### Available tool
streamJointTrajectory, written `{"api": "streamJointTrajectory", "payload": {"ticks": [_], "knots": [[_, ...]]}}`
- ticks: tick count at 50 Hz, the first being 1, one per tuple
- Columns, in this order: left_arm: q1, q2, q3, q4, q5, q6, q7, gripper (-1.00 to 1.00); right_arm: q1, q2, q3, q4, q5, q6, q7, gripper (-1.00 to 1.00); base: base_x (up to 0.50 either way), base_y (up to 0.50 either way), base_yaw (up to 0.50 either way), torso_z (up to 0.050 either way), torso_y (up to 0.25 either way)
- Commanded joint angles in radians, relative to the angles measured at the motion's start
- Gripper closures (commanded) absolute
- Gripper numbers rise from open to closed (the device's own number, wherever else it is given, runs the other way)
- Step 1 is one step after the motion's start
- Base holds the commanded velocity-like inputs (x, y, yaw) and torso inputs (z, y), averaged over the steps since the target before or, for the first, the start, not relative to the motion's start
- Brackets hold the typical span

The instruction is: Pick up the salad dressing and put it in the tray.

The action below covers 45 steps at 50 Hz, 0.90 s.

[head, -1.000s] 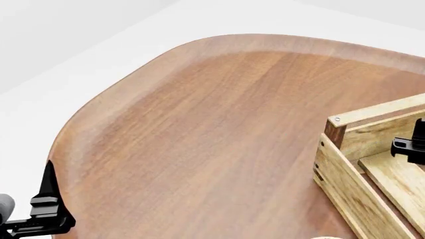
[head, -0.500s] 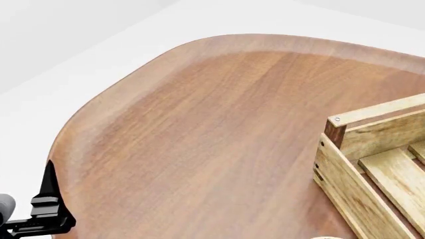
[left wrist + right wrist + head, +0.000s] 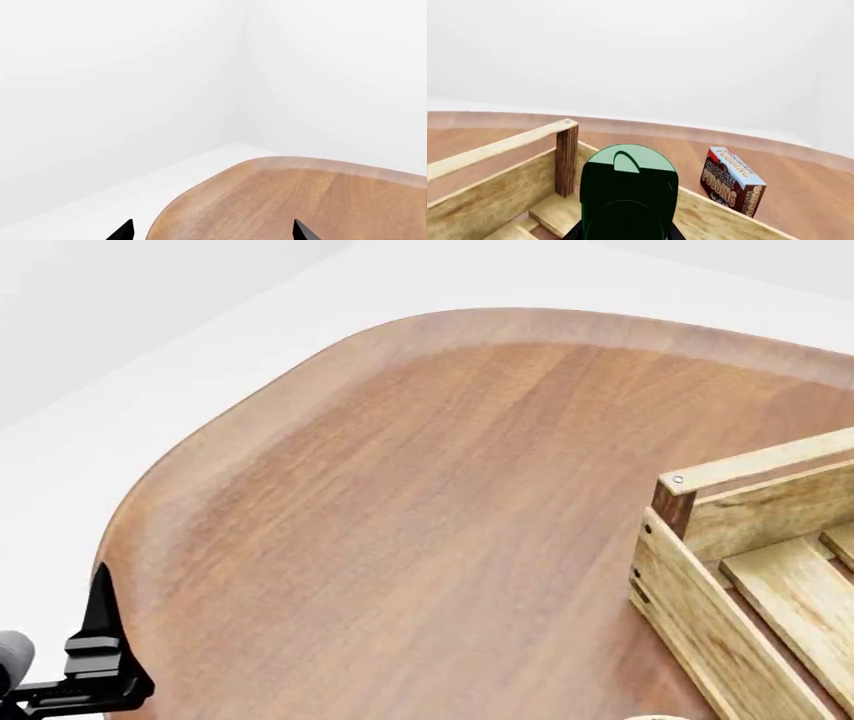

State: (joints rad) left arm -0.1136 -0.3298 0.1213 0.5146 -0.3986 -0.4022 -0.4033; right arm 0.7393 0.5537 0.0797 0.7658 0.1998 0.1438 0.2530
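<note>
In the right wrist view the salad dressing [image 3: 629, 190], with its round glossy green cap, fills the middle of the picture. It sits between the black fingers of my right gripper [image 3: 627, 235], which is shut on it. It hangs over the tray [image 3: 494, 147], a light-wood crate with a dark corner post. The tray's far left corner shows at the right of the head view [image 3: 694, 570], where my right gripper is out of view. My left gripper [image 3: 100, 660] is open and empty at the table's left edge, its fingertips [image 3: 125, 231] wide apart.
A blue-and-red pudding box [image 3: 732, 180] stands upright on the table beyond the tray's far wall. The rounded wooden table [image 3: 400, 490] has a raised rim, with white floor and walls beyond it [image 3: 133, 100].
My right gripper, seen one second ago at the head view's right edge over the tray, has left that view. The left arm has barely moved.
</note>
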Motion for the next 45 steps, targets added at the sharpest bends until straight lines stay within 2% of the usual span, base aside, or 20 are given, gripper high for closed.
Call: {"api": "streamJointTrajectory", "payload": {"ticks": [1,3,8,16,45], "knots": [[-0.001,-0.003,0.004,-0.002,0.0,0.003,-0.003,-1.0,0.072,-0.016,-0.019,0.27,-0.063,-0.191,-0.019,1.0,0.0,0.0,0.0,0.0,0.0],[-0.001,-0.004,0.005,-0.001,0.001,0.003,-0.004,-1.0,0.067,-0.018,-0.014,0.273,-0.056,-0.185,-0.02,1.0,0.0,0.0,0.0,0.0,0.0],[0.0,-0.005,0.008,0.0,0.001,0.004,-0.005,-1.0,0.114,-0.028,-0.019,0.465,-0.069,-0.32,-0.027,1.0,0.0,0.0,0.0,0.003,0.0],[0.001,-0.007,0.01,-0.002,0.001,0.009,-0.007,-1.0,0.112,-0.029,-0.003,0.533,-0.059,-0.379,-0.029,1.0,0.0,0.0,0.0,0.0,0.001],[0.002,-0.013,0.019,-0.006,-0.001,0.017,-0.013,-1.0,0.037,-0.05,0.09,0.542,-0.092,-0.414,-0.027,1.0,0.0,0.0,0.0,0.0,0.0]]}}
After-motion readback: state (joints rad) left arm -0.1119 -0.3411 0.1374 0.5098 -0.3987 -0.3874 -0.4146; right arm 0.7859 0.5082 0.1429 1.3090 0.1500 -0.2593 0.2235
